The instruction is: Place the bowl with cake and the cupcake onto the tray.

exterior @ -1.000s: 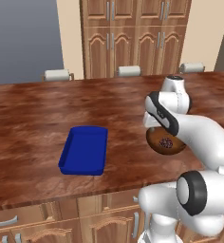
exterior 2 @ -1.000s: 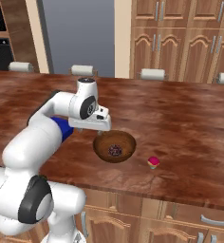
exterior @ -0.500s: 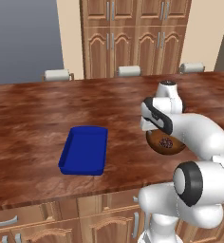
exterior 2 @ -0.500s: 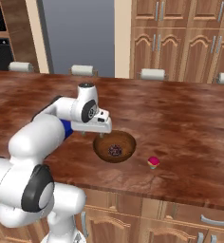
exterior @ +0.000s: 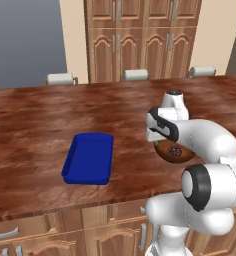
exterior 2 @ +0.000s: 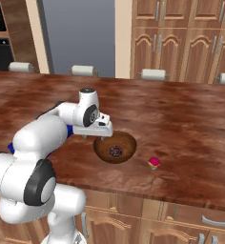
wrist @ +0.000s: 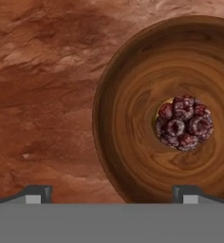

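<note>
Lowered since the earlier frame, gripper (wrist: 112,192) hangs wide open, empty, its fingers (wrist: 35,192) straddling the round brown wooden bowl with cake (wrist: 171,114) rim; next, closing on it.

Brown marbled countertop (exterior: 50,120) across mid-frame; wooden cabinets (exterior: 140,35) at top; three paper-towel rolls (exterior: 136,75) along its far edge.

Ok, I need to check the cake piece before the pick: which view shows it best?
The hand view: the cake sits close up, unblocked, in the wooden bowl. The right base view shows it small but clear at the bowl's centre. In the left base view the arm partly covers the bowl, and the cake shows small.
</note>
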